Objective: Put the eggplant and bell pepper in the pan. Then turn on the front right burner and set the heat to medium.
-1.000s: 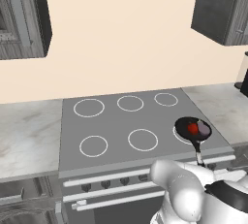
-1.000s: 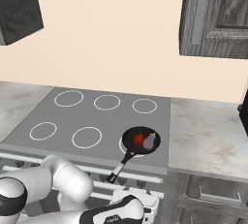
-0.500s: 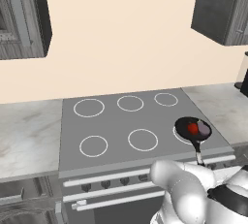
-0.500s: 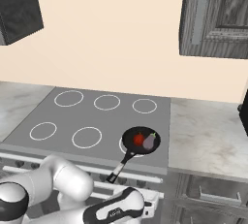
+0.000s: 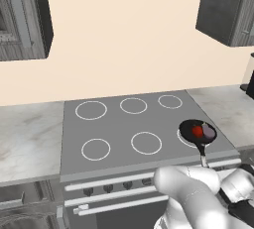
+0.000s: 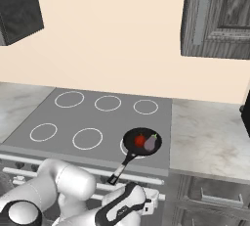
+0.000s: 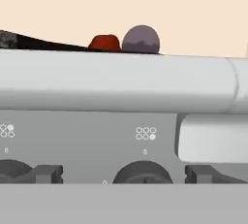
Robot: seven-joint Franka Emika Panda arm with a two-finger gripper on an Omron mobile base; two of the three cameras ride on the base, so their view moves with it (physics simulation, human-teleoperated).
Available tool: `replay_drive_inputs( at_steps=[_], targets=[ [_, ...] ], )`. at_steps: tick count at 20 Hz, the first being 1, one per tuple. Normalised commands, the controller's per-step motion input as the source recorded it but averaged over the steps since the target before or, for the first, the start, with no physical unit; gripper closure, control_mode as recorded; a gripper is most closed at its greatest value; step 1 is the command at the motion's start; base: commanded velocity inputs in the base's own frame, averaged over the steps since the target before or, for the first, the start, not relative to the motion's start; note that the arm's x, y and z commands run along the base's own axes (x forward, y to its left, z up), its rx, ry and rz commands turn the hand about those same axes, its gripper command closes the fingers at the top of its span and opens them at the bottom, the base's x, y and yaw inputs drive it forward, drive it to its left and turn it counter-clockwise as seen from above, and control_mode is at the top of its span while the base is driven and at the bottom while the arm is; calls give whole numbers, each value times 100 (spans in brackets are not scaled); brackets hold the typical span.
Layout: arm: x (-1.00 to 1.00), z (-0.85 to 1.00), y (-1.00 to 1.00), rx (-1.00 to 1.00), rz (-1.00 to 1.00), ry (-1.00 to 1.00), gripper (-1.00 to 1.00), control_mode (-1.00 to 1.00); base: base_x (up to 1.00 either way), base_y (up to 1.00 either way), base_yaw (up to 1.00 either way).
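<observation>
The black pan sits on the front right burner, whose white ring peeks out at the pan's left side. Inside the pan lie the red bell pepper and, beside it, the purple-grey eggplant. The pan's handle reaches out over the stove's front edge. My gripper is open, low in front of the stove's control panel. A dark knob shows between its fingertips. Over the stove's edge the hand view catches the bell pepper and the eggplant.
Several other ring burners mark the grey cooktop. A row of knobs runs along the stove front, above the oven handle. Marble counters flank the stove. Dark wall cabinets hang above.
In the right base view my hand has shifted slightly up and to the right along the stove front. The pan, bell pepper and eggplant have not moved.
</observation>
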Motion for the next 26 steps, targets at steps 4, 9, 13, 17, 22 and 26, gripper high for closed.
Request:
replay_drive_inputs(
  at_steps=[4,9,13,17,22,26],
  targets=[
    [8,-33,-15,0,0,0,-100,-100,0,0,0],
    [0,-18,-28,0,0,0,-100,-100,0,0,0],
    [0,0,-19,0,0,0,-100,-100,0,0,0],
    [0,0,-16,0,0,0,-100,-100,0,0,0],
    [0,0,-3,0,0,0,-100,-100,0,0,0],
    [0,0,0,0,0,0,100,-100,0,0,0]
  ],
)
